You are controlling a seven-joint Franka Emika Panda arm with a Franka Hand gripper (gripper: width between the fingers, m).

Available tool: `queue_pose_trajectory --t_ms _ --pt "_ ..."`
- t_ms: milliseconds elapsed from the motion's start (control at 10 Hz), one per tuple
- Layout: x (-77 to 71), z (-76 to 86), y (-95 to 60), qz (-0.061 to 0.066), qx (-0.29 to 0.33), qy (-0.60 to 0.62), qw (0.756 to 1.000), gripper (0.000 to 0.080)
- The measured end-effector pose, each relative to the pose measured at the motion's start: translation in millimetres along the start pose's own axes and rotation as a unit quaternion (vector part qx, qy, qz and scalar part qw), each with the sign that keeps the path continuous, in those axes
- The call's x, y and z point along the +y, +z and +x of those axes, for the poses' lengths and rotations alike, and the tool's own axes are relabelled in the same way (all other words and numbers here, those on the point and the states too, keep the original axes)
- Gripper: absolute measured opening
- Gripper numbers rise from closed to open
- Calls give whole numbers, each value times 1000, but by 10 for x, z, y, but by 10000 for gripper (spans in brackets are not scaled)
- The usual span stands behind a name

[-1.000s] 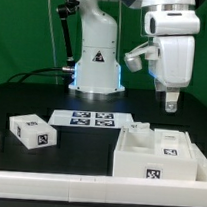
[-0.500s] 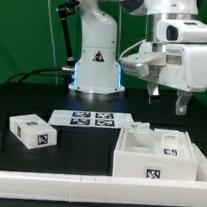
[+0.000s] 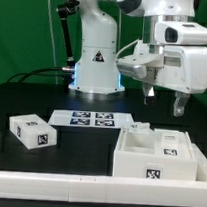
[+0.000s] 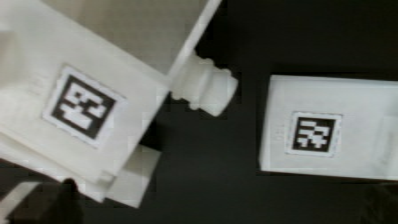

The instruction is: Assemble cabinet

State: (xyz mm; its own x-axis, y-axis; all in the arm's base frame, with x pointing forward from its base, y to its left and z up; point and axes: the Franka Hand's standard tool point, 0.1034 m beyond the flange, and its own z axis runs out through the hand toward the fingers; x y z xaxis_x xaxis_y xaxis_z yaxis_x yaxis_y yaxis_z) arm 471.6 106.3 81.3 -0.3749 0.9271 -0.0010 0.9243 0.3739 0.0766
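The cabinet (image 3: 156, 155), a large white open-topped box with tags on its front and inside, stands at the front on the exterior view's right. My gripper (image 3: 164, 101) hangs behind it with its two fingers spread apart and nothing between them. In the wrist view a big white tagged part, apparently the cabinet (image 4: 80, 105), fills one side. A smaller white tagged piece (image 4: 320, 135) lies beside it on the black table. My fingertips do not show clearly in the wrist view.
A small white tagged block (image 3: 31, 131) lies at the exterior view's left. The marker board (image 3: 87, 118) lies in the middle, in front of the robot base (image 3: 97, 61). A small white part (image 3: 142, 127) sits behind the cabinet. A white rail (image 3: 46, 176) runs along the front.
The wrist has turned, so both fingers now show side by side. The hand has come down slightly. The parts on the table have not moved.
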Motion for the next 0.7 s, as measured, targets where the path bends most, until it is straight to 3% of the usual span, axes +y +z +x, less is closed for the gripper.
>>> queue_pose_trajectory --t_ms 500,700 --pt "-488 94 192 30 9 -3 1000 796" --pt "-594 107 279 36 15 1 999 796"
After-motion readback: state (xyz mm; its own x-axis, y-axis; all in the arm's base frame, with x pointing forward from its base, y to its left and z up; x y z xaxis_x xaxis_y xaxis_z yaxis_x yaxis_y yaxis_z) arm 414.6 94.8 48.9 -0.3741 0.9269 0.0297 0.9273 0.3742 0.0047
